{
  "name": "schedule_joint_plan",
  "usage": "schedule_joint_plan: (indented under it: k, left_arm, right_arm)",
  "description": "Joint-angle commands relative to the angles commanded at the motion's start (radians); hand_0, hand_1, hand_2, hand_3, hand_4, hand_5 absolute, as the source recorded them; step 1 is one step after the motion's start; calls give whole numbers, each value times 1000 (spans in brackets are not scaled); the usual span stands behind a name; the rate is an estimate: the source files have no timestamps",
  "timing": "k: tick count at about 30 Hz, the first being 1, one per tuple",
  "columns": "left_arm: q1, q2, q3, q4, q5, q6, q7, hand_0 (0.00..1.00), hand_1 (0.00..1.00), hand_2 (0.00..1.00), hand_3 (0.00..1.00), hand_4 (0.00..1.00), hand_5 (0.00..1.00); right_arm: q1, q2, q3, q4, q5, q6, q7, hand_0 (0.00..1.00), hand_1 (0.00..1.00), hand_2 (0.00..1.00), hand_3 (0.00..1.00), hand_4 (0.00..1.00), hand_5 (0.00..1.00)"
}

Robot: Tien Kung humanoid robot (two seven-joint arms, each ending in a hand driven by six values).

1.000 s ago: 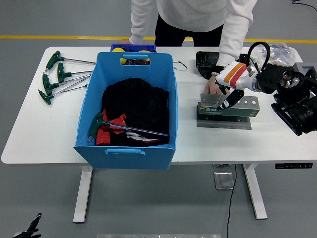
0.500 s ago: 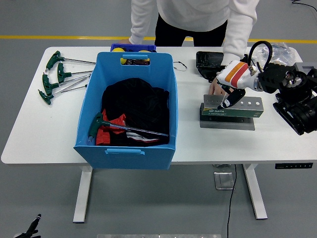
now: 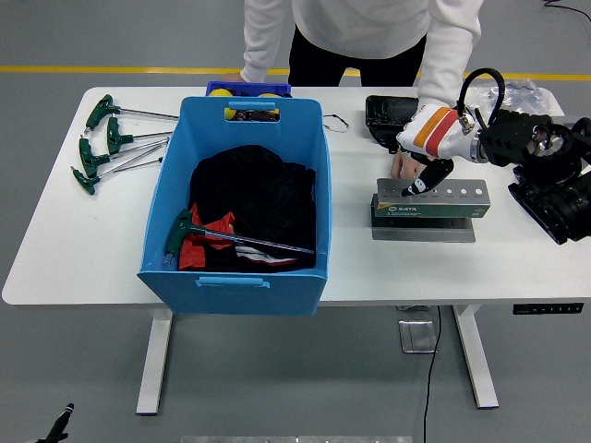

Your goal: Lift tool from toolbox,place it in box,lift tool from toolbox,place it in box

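R hand [image 3: 427,175] sits over the left end of the tool rack [image 3: 428,202] near the table's [image 3: 55,249] right side, fingers curled down toward the rack's top plate; can't tell if they're clamped on anything, no tool visible in them. Rack's top plate shows a row of holes that look empty, so the "toolbox" seems to have little left to lift — judgement only. A person's hand [image 3: 401,166] rests on the table right behind the rack's left end, prob. steadying it so it doesn't slide when the robot pulls. Blue box [image 3: 242,138] stands mid-table toward the near edge, well apart from the rack; one green T-handle wrench [image 3: 208,232] already lies inside on black and red cloth — soft landing, I'd guess. More T-handle wrenches [image 3: 106,138] lie fanned at the far-left corner, outside the box. L arm barely in view, just a fingertip at the bottom-left edge. Next move likely needs a firm pinch, then a long carry left over the box's rim.
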Motion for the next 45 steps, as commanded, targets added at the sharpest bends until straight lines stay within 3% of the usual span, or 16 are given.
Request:
schedule_joint_plan:
  k: [8, 28, 31, 35, 40, 45]
  left_arm:
    - [20, 1, -17, 2, 16, 0, 4, 635, 603, 666, 696, 892, 792]
    - [49, 8, -50, 8, 49, 3, 7, 631, 597, 661, 688, 892, 793]
    - [52, 9, -58, 9, 56, 4, 8, 630, 594, 655, 687, 892, 794]
    - [56, 9, -65, 9, 64, 4, 10, 629, 596, 656, 684, 891, 794]
    - [56, 8, -73, 10, 78, 1, 13, 629, 596, 656, 684, 891, 794]
    - [54, 7, -79, 10, 87, 1, 14, 629, 596, 654, 684, 891, 795]
  right_arm:
    - [55, 4, -62, 25, 61, -24, -8, 9, 2, 26, 8, 885, 697]
    - [147, -19, -117, 100, 118, 27, -22, 2, 2, 17, 3, 855, 672]
    - [151, -32, -167, 136, 185, -5, -45, 2, 2, 17, 2, 850, 660]
    - [149, -50, -265, 211, 317, -87, -96, 2, 2, 16, 2, 846, 653]
    - [133, -85, -138, 367, 245, -45, -133, 2, 2, 16, 2, 846, 653]
    - [119, -91, 5, 509, 166, -19, -174, 2, 2, 15, 2, 843, 653]
